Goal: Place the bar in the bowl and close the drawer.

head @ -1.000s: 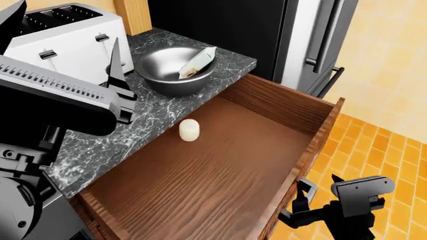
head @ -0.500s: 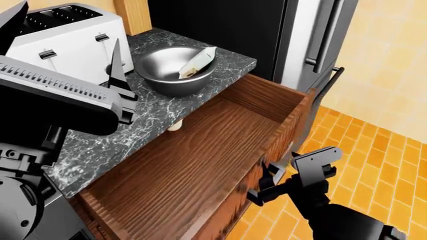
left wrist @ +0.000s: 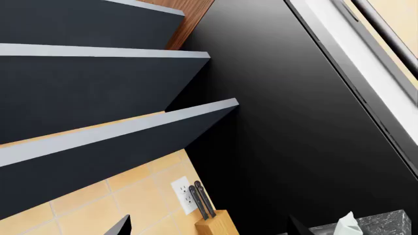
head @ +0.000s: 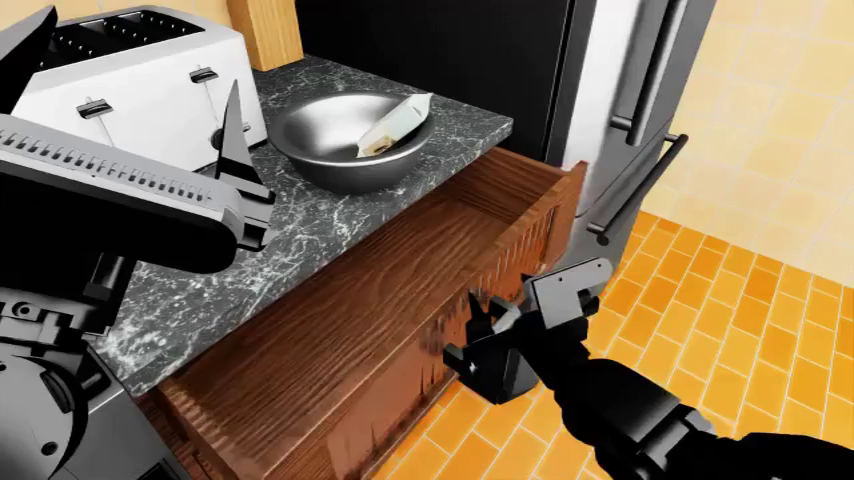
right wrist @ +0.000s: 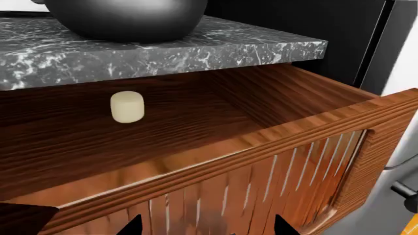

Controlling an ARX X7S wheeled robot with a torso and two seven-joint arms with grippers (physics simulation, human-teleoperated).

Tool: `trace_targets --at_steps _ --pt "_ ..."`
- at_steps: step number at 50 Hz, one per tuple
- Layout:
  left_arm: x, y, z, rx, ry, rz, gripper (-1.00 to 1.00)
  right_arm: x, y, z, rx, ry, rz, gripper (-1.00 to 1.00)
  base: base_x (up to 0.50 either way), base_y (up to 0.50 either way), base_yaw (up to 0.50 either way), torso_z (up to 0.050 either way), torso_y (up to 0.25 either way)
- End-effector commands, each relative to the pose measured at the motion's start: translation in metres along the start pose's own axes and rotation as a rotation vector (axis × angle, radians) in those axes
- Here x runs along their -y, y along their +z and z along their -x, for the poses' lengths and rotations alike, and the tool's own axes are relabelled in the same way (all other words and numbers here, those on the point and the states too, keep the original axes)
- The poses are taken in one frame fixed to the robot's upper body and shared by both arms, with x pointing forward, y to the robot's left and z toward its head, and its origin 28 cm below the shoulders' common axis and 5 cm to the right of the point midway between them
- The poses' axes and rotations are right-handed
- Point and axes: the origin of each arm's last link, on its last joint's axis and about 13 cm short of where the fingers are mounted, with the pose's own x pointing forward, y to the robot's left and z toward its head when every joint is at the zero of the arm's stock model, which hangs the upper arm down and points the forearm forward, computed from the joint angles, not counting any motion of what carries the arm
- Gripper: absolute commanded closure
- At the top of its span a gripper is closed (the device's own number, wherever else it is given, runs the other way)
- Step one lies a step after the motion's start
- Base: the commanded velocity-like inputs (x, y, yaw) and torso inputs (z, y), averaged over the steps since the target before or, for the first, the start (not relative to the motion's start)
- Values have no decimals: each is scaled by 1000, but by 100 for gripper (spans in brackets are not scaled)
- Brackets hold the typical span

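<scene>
The drawer [head: 400, 300] stands partly open under the marble counter [head: 254, 270], its front close to the fridge [head: 627, 80], with open tiled floor beside. The right gripper [head: 487, 335] presses against the drawer front, fingers spread, apparently holding nothing. The bowl [head: 350, 140] sits near the counter's edge with the bar [head: 394, 125] leaning inside. A white cylinder [right wrist: 127, 106] lies in the drawer. The left gripper [head: 234, 150] hovers by the toaster [head: 127, 70], its prongs apart
</scene>
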Motion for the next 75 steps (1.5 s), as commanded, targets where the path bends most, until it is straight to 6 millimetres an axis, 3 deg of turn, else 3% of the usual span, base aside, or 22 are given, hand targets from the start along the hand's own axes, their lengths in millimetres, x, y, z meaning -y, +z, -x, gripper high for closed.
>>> trace_targets --at_steps 1,21,39,50,59,75 --pt "-1 1 0 1 -1 -1 -100 -20 5 -29 30 134 0 -100 0 0 0 0 0" --pt "-1 4 1 2 -8 -8 -100 -38 1 -57 17 286 -35 -100 0 0 0 0 0" --pt "2 6 -2 11 -14 1 -100 -55 12 -64 16 381 -51 -100 0 0 0 0 1" --pt "3 7 -2 17 -11 12 -100 -46 18 -65 105 202 -71 -100 0 0 0 0 1" --pt "4 9 -1 25 -19 23 -100 -30 24 -19 133 -8 -74 -100 0 0 0 0 0" --pt "12 13 -4 53 -46 44 -100 -12 37 34 236 -283 -117 -100 0 0 0 0 0"
